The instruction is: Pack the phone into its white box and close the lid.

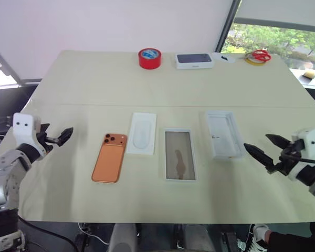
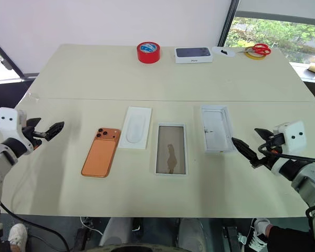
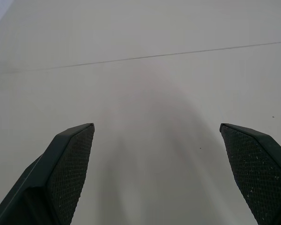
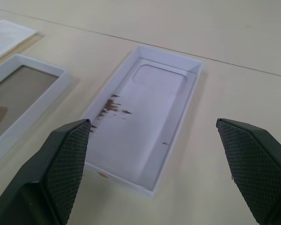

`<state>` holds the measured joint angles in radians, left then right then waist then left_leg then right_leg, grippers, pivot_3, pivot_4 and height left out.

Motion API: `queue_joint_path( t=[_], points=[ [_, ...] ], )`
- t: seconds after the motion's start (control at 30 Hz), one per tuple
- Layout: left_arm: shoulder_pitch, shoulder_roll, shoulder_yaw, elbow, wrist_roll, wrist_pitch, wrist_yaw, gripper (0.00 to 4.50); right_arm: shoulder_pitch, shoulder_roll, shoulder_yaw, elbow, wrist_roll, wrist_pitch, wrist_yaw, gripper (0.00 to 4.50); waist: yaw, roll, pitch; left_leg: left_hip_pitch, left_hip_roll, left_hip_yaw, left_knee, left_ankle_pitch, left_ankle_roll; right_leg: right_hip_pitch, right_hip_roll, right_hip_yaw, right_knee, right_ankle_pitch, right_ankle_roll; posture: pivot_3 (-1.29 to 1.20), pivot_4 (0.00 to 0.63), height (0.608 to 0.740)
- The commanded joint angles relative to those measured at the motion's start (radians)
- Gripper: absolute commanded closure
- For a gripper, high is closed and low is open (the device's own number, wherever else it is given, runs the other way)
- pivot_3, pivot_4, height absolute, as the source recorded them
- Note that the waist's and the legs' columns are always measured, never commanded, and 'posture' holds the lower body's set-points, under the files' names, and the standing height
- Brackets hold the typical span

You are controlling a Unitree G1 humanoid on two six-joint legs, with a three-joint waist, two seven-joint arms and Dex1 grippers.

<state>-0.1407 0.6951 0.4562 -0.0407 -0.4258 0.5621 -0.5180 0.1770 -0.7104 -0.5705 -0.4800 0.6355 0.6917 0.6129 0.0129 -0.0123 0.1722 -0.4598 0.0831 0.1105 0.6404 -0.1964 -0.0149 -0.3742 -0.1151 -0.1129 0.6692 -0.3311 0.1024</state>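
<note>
The orange phone [image 1: 109, 157] lies back up on the table, left of centre. In the middle sits the white box [image 1: 180, 161], a thick-rimmed tray with a dull tan inside. To its right rests the lid [image 1: 224, 134], pale inner face up, with a camera-shaped recess; it also appears in the right wrist view as the lid [image 4: 145, 117]. My left gripper [image 1: 56, 135] hovers open and empty left of the phone. On the near side of the lid, a little to its right, my right gripper [image 1: 257, 142] hangs open and empty.
A thin white insert [image 1: 142, 133] with an oval recess lies between phone and box. Along the far edge stand a red tape roll [image 1: 149, 58], a white box with a dark blue face [image 1: 194, 60] and red scissors [image 1: 260, 55] on a yellow roll.
</note>
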Motion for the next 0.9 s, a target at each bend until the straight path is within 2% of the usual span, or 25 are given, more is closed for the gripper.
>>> queue_joint_path(
  t=[0.03,0.27,0.47,0.63,0.8,0.9],
  points=[
    [-0.025,0.014,0.016,-0.015,-0.001,-0.017,0.004,0.0,-0.015,0.002,-0.003,-0.023,0.012,-0.015,-0.004,0.01,0.0,0.0,0.0,0.0,0.0,0.0,0.0,0.0,0.0,0.0,0.0,0.0,0.0,0.0,0.0,0.0,0.15,0.73],
    [-0.036,-0.004,-0.004,-0.056,-0.011,0.004,0.013,0.0,-0.045,-0.002,0.016,-0.026,0.008,-0.025,-0.003,0.01,-0.001,0.0,0.0,0.0,0.0,0.0,0.0,0.0,0.0,0.001,0.0,0.0,0.0,0.0,0.0,0.0,0.15,0.73],
    [-0.067,-0.069,-0.097,-0.172,-0.06,0.092,0.017,0.0,-0.109,-0.024,0.077,-0.039,-0.002,-0.024,0.001,0.01,0.001,0.0,0.0,0.0,0.0,0.0,0.0,0.0,0.0,0.001,0.0,0.0,0.0,0.0,0.0,0.0,0.15,0.73],
    [-0.152,-0.169,-0.242,-0.267,-0.122,0.249,0.054,0.0,-0.162,-0.04,0.167,-0.057,-0.05,-0.05,-0.002,0.01,0.0,0.0,0.0,0.0,-0.001,0.0,0.001,0.0,0.0,0.003,0.0,0.0,0.001,0.0,0.0,0.0,0.15,0.73],
    [-0.322,-0.307,-0.281,-0.267,-0.143,0.514,0.254,0.0,-0.228,-0.036,0.244,-0.061,-0.081,-0.047,-0.018,0.01,-0.001,0.0,0.0,0.0,-0.001,0.0,0.003,0.0,0.0,0.003,0.001,0.0,0.003,0.0,0.0,0.0,0.15,0.73],
    [-0.397,-0.38,-0.242,-0.232,-0.155,0.642,0.345,0.0,-0.235,-0.034,0.25,-0.053,-0.094,-0.056,-0.016,0.01,-0.001,0.0,0.0,0.0,-0.001,0.0,0.003,0.001,0.0,0.003,0.001,0.0,0.004,0.0,0.001,0.0,0.15,0.73]
  ],
)
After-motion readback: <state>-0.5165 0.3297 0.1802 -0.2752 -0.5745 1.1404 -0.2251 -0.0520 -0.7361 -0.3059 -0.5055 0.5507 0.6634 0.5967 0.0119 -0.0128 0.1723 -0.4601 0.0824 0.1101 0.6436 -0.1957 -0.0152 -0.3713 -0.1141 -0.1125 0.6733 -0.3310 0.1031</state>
